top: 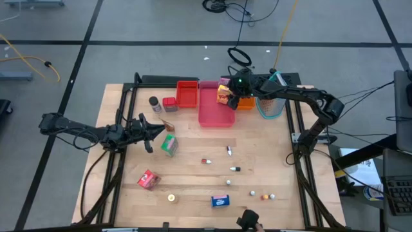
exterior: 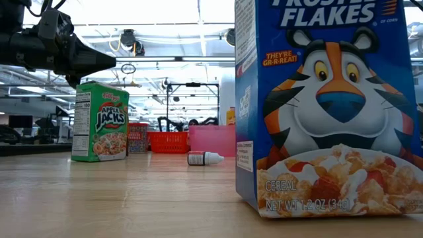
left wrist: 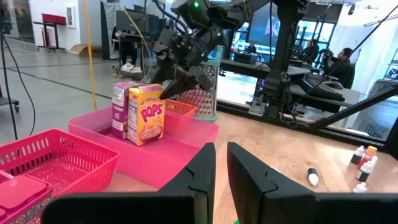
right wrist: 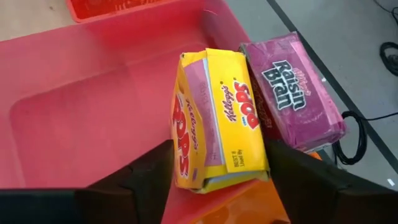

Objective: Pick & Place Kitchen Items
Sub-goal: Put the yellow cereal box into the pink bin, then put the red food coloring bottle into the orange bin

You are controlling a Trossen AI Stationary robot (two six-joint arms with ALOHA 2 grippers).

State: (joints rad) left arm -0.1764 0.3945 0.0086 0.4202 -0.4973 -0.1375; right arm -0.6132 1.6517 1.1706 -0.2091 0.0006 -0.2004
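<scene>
A yellow Pops box (right wrist: 217,118) stands in the pink tray (top: 215,115), beside a purple Raisin Bran box (right wrist: 292,93). My right gripper (right wrist: 219,163) is over the tray's far end, part open around the Pops box. My left gripper (top: 161,129) hovers slightly open above the table's left side, just left of a green Apple Jacks box (top: 169,145) standing on its base. A blue Frosted Flakes box (top: 221,201), a pink-red pouch (top: 148,179), little bottles (top: 228,150) and tiny pieces (top: 262,194) lie on the near half. A dark-capped shaker (top: 154,103) stands far left. My right gripper has the yellow Pops box by its upper end (right wrist: 186,177), pinched between the two fingers (right wrist: 146,174) on its broad front and back faces. The fingers come from above, slanting down. The box stands upright with its bottom (left wrist: 146,138) on the pink tray's floor.
A red basket (top: 187,93) and an orange tray (top: 245,103) flank the pink tray; a mesh basket (top: 271,106) stands at the far right. A small red box (top: 169,103) sits by the shaker. Bare wood (top: 193,183) lies between the scattered items.
</scene>
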